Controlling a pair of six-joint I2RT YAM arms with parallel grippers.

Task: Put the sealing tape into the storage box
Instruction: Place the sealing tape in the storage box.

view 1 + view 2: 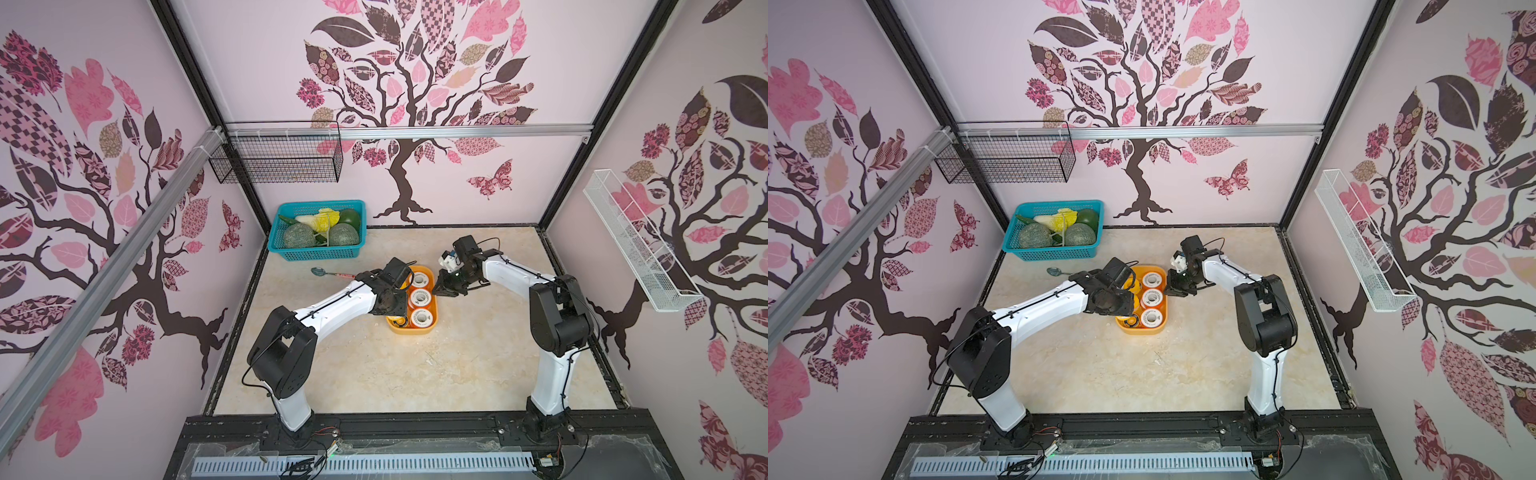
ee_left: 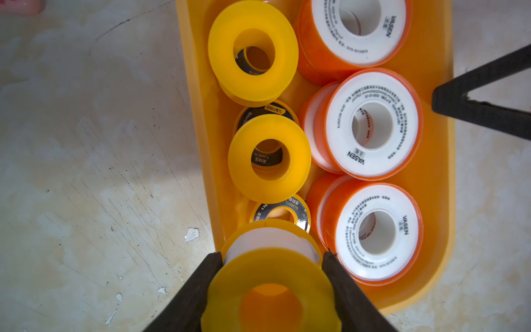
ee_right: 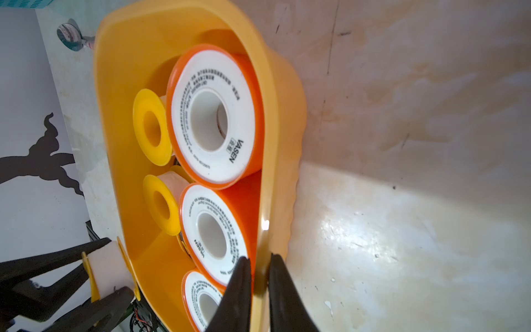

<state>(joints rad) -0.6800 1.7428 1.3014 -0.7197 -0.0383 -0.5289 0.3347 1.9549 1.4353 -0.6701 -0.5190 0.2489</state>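
Left gripper point(image 2: 272, 254): jaws about half apart, clamped on a plain yellow spool point(image 2: 270, 290) at the near-left corner of the storage box point(image 2: 431, 201). It has not touched down yet. Inside I see yellow spools point(image 2: 253, 51) on the left and orange-rimmed spools point(image 2: 373, 126) on the right, stacked in two layers. The right gripper point(image 3: 260, 257) is nearly closed, pinching the box's right wall.

The beige marble-pattern tabletop point(image 1: 415, 365) is scratched and chipped and carries three items. A teal lattice basket point(image 1: 316, 252) stands in its far left corner. A spoon point(image 1: 332, 273) lies just in front of the basket. The yellow-orange storage box point(image 1: 411, 331) rests near the centre, with its long sides running front to back.
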